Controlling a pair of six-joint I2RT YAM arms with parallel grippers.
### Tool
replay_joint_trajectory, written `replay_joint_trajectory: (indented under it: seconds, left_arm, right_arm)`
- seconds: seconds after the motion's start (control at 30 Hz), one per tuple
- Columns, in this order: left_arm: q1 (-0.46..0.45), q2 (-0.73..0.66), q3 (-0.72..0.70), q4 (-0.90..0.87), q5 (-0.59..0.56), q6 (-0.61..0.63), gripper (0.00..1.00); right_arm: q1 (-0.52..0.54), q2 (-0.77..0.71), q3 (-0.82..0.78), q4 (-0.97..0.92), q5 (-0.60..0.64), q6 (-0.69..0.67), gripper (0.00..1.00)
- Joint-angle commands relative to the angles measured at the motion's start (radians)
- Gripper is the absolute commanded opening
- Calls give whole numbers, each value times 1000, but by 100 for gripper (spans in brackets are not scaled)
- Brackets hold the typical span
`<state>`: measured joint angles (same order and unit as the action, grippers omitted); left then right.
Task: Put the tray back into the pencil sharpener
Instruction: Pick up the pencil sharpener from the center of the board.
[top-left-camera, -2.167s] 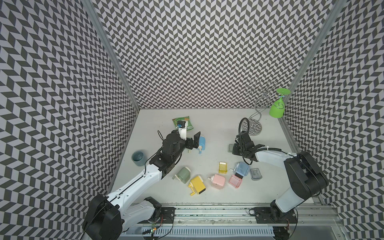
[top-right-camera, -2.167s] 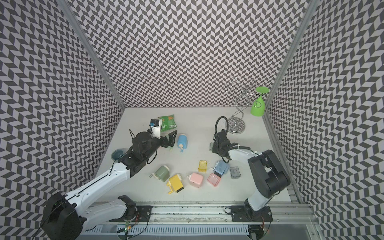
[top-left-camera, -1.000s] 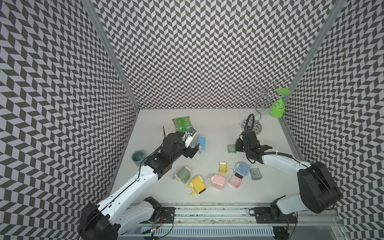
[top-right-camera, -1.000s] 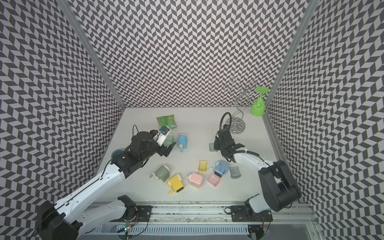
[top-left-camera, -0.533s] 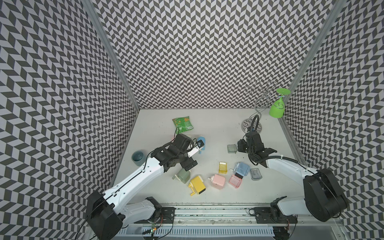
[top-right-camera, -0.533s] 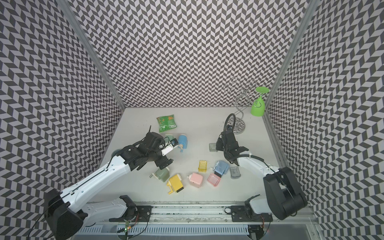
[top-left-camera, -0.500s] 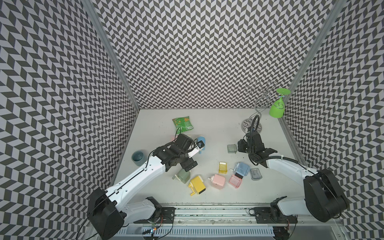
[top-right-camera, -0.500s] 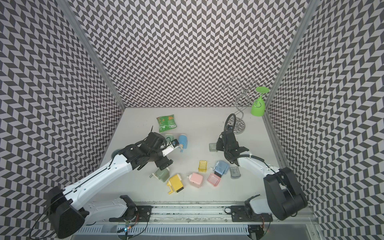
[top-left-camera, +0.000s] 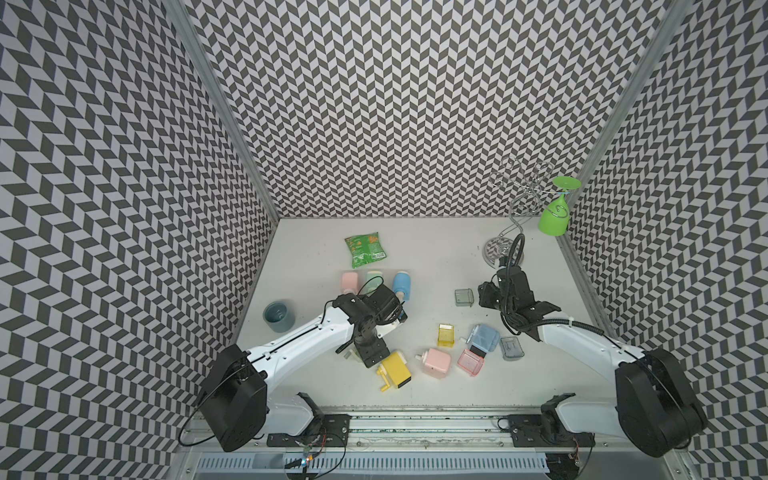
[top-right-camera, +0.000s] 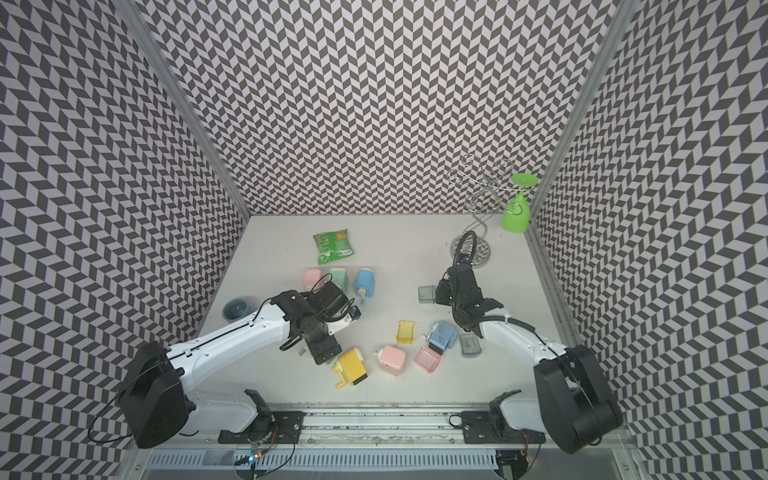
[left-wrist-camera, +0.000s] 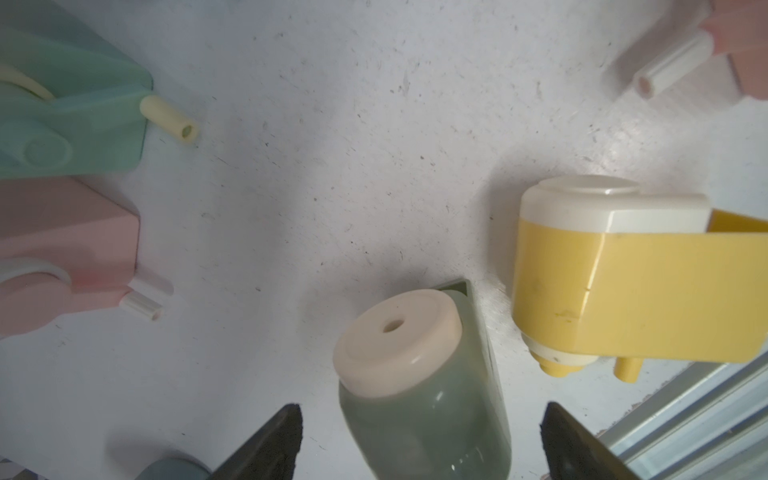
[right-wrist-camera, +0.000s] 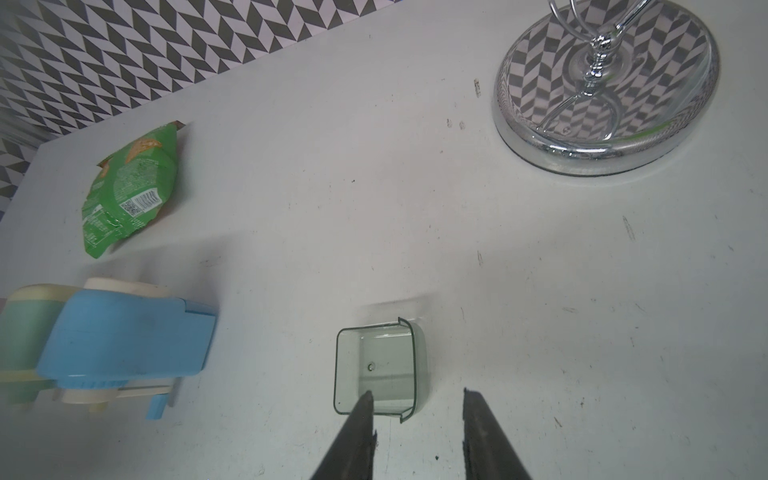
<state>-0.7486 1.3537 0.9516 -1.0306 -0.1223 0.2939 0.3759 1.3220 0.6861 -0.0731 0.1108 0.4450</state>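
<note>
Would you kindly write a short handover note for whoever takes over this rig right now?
Left tool: open, straddling the grey-green sharpener lying on the table, not gripping it.
Right tool: open, at the clear green tray; tray not held.
Done: nothing for this pair; tray and sharpener lie far apart.
To do: grasp both, slide the tray in. A yellow tray and a pink tray also lie loose.

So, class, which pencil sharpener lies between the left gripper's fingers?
The grey-green sharpener with the cream cap; the yellow sharpener lies just outside the left gripper.
</note>
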Motion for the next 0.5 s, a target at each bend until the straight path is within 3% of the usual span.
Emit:
replay_joint_trajectory:
  seconds: [0.0,0.3,0.47]
  left_arm:
    - [7,11,-21,-16,3,-3,88]
    - [25,36,-79,40,-23,-1,82]
    - [29,64,-93,94,-16,-5,70]
  right_arm:
    - [-8,-25,-9,53,-12,0,36]
    - [-9,-32,-3,53,-17,-3,36]
    - [-9,-32,-3,47,-22,-6,36]
